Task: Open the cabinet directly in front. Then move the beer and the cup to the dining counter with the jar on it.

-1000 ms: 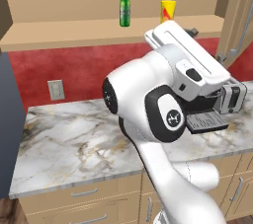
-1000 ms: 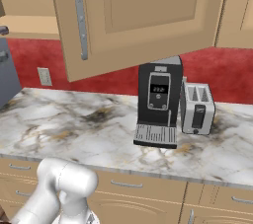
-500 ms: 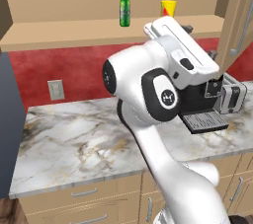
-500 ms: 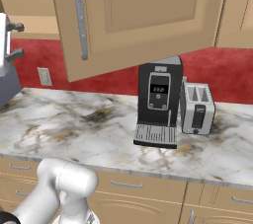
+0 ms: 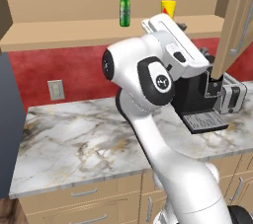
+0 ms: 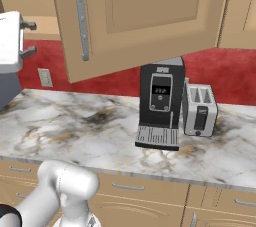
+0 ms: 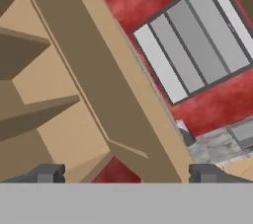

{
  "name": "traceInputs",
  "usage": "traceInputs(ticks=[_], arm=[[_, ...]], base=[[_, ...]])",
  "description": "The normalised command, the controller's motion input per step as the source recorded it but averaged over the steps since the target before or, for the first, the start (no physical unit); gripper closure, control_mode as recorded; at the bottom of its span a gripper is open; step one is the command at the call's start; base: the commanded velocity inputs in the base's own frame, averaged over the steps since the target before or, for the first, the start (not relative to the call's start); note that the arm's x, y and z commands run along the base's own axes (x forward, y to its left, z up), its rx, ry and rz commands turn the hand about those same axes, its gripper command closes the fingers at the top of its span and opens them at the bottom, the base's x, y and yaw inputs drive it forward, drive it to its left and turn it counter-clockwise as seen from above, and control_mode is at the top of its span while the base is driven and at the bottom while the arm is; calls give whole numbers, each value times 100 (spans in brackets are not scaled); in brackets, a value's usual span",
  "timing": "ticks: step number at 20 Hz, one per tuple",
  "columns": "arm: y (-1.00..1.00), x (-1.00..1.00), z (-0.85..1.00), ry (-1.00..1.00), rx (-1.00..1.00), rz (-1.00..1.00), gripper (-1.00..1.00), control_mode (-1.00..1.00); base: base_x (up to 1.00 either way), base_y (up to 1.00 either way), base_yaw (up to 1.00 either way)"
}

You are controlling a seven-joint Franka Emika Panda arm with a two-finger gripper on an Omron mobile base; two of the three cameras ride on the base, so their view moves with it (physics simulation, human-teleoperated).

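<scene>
The cabinet [image 5: 99,25] occupies the upper wall with its interior shelf exposed; its door [image 6: 145,16] stands swung out toward the robot, with a long silver bar handle [image 6: 80,16] at the door's 9 o'clock edge in the right base view. Below it, the marble worktop [image 5: 74,139] runs along the red wall. A black coffee machine [image 6: 160,106] stands on the worktop, with a silver toaster [image 6: 200,108] just beside it at 3 o'clock. On the cabinet shelf the beer [image 5: 124,6] stands upright; the cup [image 5: 168,8] stands apart from it at 3 o'clock, partly behind the arm. The gripper [image 7: 126,172] is raised to shelf height near the cup, with its fingers [image 7: 47,172] spread wide apart and nothing between them.
</scene>
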Motion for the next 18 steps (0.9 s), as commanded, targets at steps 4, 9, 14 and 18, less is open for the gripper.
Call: traceInputs(ticks=[4,9,14,18], arm=[[-1,37,0,-1,2,0,-100,-100],[-6,39,0,-2,1,0,-100,-100],[-12,32,-1,-2,0,0,-100,-100],[-13,26,-1,-4,0,0,-100,-100]], base=[[0,0,0],[0,0,0],[0,0,0],[0,0,0]])
